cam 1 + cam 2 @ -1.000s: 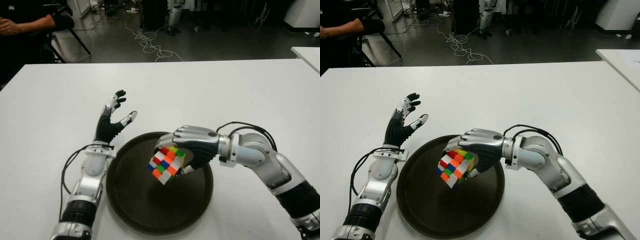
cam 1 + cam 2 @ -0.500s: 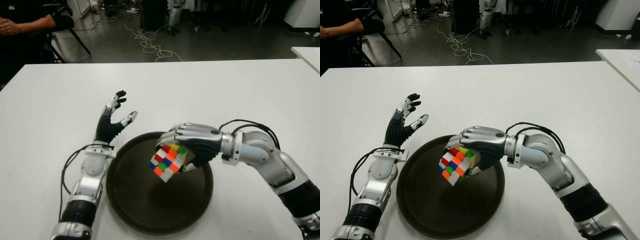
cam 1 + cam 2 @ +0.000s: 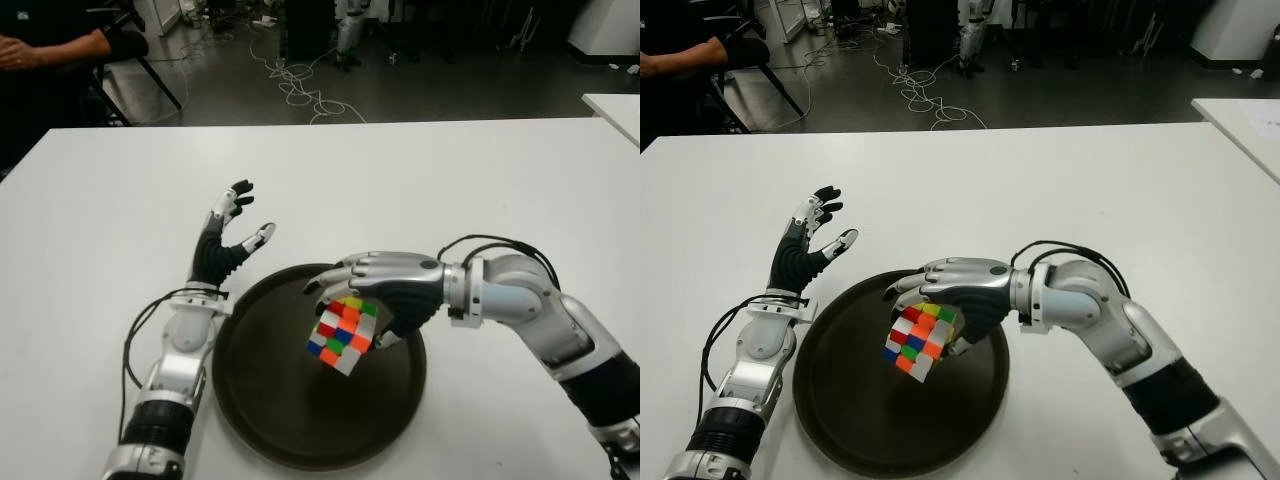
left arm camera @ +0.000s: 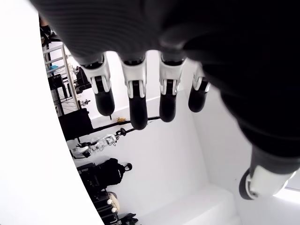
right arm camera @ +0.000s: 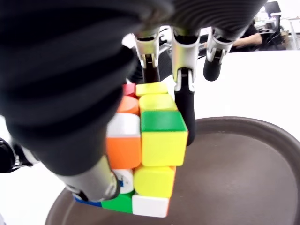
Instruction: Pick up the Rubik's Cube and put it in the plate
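Placing step in hand. Rubik's Cube (image 3: pixel 341 334) is gripped by the right hand (image 3: pixel 385 292) at frame centre, held over the dark plate (image 3: pixel 262 410); contact with the plate cannot be told. Fingers (image 5: pixel 183 101) are seen loosening but touching the cube. Left hand (image 3: pixel 226 235), left of centre beside the plate, is spread and empty. Next, judged: fingers to be released fully, hand lifted clear.

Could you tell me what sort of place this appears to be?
Probably a robotics lab: loose cables trail across the dark floor beyond the white table, another robot's legs stand at the back, and a seated person watches.
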Available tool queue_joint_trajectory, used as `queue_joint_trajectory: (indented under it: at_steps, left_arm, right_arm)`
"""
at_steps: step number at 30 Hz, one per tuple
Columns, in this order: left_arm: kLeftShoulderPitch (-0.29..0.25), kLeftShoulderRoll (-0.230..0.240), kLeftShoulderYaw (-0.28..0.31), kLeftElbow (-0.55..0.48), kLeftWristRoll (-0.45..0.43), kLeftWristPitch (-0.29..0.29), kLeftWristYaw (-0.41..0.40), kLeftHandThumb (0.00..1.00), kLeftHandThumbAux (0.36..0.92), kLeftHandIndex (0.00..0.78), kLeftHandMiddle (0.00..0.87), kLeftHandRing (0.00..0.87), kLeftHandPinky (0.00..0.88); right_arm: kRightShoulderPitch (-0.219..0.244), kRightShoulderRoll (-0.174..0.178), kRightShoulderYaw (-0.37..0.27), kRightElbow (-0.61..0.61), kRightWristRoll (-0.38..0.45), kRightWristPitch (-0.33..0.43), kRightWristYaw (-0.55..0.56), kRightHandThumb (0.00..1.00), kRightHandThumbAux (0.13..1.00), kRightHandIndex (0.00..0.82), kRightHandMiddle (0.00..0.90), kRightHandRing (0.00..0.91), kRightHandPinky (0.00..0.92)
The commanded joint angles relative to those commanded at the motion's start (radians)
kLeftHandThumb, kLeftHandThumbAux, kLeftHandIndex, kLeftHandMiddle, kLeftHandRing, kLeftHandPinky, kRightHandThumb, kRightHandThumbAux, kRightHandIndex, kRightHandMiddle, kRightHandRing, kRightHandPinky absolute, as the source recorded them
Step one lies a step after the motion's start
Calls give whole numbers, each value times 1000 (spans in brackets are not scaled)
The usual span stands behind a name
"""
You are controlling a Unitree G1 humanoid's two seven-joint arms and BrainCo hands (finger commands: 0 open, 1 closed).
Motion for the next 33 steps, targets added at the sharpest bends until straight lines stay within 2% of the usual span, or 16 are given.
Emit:
queue_joint_trajectory:
  at_steps: [11,22,33]
  left_arm:
    - [-1,-2,1,0,-2,-6,1,89,626,89,151,140,122]
    - [2,-5,-1,-12,-10,4,-3,94,594,89,159,149,118]
    - [7,-5,-2,-28,-14,24,-9,88,596,88,160,154,122]
  right_arm:
    - [-18,0,3,15,53,3,59,0,872,9,23,12,38]
    - [-20,9,-1,35,60,-16,52,0,865,6,20,13,36]
    - [-26,10,1,42,51,-14,52,0,834,4,18,9,33]
